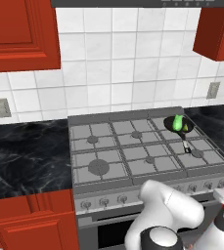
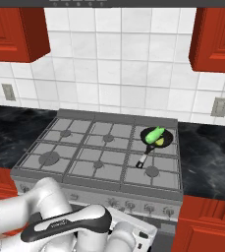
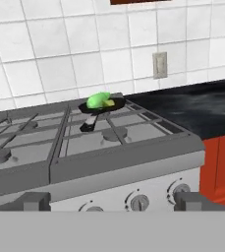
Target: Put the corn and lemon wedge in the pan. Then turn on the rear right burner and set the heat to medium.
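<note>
The black pan (image 1: 168, 125) (image 2: 145, 136) (image 3: 86, 108) sits on the stove's back right grate, covering the rear right burner, with its handle (image 2: 142, 160) pointing toward the front. Inside it lie the green corn (image 1: 177, 120) (image 2: 154, 132) (image 3: 98, 100) and, beside it, the small yellow lemon wedge (image 1: 186, 128) (image 2: 159, 141) (image 3: 110, 103). My gripper (image 3: 114, 202) hangs low in front of the stove's right front edge, open wide with nothing between its fingers. It faces the control knobs (image 3: 139, 202), well short of the pan.
A row of knobs (image 1: 209, 184) (image 2: 150, 208) lines the stove's front panel. The front right burner (image 1: 197, 153) (image 2: 152, 171) (image 3: 114, 134) is bare. Black counters (image 1: 25, 151) (image 2: 210, 157) flank the stove. Red cabinets hang above and stand below (image 3: 222, 167).
</note>
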{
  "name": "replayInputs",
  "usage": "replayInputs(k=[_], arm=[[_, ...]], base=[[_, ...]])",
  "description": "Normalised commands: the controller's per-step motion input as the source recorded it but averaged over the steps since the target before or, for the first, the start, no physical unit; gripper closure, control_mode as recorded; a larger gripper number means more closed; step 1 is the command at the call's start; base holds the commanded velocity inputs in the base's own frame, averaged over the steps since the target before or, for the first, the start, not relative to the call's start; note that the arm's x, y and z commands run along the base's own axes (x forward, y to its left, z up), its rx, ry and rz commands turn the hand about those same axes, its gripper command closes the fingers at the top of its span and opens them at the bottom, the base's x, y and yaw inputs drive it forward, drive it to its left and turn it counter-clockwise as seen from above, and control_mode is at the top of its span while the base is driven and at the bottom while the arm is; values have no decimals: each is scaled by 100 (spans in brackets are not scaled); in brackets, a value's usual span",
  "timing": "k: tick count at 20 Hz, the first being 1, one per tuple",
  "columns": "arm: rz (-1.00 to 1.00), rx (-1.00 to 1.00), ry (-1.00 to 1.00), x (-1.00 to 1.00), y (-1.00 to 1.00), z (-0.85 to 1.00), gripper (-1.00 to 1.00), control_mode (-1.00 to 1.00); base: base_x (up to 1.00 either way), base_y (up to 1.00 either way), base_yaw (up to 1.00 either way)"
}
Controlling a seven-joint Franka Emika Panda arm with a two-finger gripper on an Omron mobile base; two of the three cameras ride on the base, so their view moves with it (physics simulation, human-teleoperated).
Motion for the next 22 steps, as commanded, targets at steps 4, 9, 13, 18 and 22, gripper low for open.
replayInputs(k=[4,9,13,18,22], arm=[[-2,-9,0,0,0,-33,-100,-100],[2,-8,0,4,-1,-6,-100,-100],[12,-6,-6,0,-23,0,-100,-100],[22,-2,-9,0,-26,0,-100,-100],[29,0,-3,0,-18,-10,-100,-100]], base=[[0,0,0],[0,0,0],[0,0,0],[0,0,0],[0,0,0]])
